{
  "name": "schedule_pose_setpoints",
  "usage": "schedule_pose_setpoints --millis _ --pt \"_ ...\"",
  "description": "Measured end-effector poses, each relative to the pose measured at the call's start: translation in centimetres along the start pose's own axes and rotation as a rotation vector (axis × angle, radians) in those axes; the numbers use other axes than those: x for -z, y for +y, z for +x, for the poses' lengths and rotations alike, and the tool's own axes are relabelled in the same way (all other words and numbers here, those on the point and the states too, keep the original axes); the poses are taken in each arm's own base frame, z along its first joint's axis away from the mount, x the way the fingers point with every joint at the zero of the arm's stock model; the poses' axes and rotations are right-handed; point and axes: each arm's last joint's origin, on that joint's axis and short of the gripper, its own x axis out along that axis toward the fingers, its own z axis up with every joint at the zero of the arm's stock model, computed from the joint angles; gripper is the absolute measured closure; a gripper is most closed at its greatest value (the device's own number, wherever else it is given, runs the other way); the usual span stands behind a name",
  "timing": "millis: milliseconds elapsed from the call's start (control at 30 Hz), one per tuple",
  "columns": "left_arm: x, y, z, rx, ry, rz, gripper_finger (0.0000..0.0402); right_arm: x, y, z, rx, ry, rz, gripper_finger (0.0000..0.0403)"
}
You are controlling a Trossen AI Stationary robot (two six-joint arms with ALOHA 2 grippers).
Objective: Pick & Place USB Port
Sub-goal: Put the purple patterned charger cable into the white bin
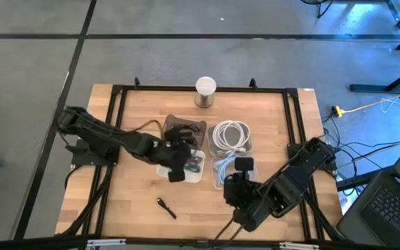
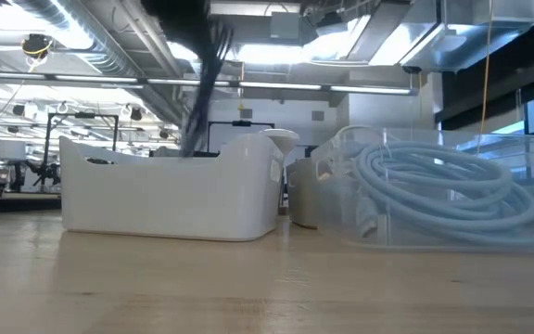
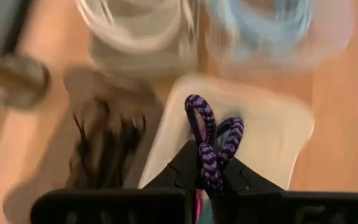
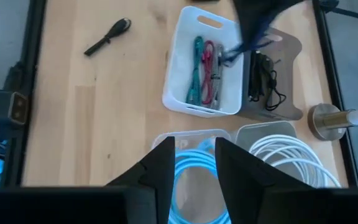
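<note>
A purple-and-black braided cable (image 3: 207,134) is in my left gripper (image 3: 209,177), which is shut on it over the white bin (image 4: 185,68). The high view shows this gripper (image 1: 179,158) at the bin's left part. Teal and red cables (image 4: 205,68) lie on the bin's floor. My right gripper (image 4: 194,162) is open and touches nothing. It hovers over the clear box of light-blue cable (image 4: 194,183), to the right of the white bin (image 1: 198,175). My left gripper pinches the braided cable between its two fingers, at a bunch of loops (image 3: 211,163). The fingers come from above, pointing down. Two loops (image 3: 199,112) stick out past the fingertips. In the low view the cable (image 2: 202,88) hangs toward the bin; the bin's wall hides its lower end.
A brown tray of black cables (image 4: 266,78) sits beyond the white bin. A clear box of white cable (image 1: 230,135) stands to its right. A metal post with a white top (image 1: 205,92) is at the far edge. A black cable (image 1: 166,207) lies on the near wood.
</note>
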Motion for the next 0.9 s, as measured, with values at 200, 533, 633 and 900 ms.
schedule_pose_setpoints --millis 200,533,633,900 --pt "0.3 -1.5 3.0 -0.068 0.285 0.113 0.0393 -0.3 -0.5 0.4 0.01 0.005 -0.001 0.0289" --pt "0.7 -2.8 7.5 -0.03 0.441 0.153 0.0393 -0.3 -0.5 0.4 0.009 0.006 -0.001 0.0289" --pt "1.0 -3.0 8.4 -0.013 0.481 0.144 0.0393 -0.3 -0.5 0.4 0.009 0.006 -0.001 0.0289" --pt "1.0 -2.1 9.7 0.005 0.522 0.105 0.0393 -0.3 -0.5 0.4 0.009 0.006 -0.001 0.0289"
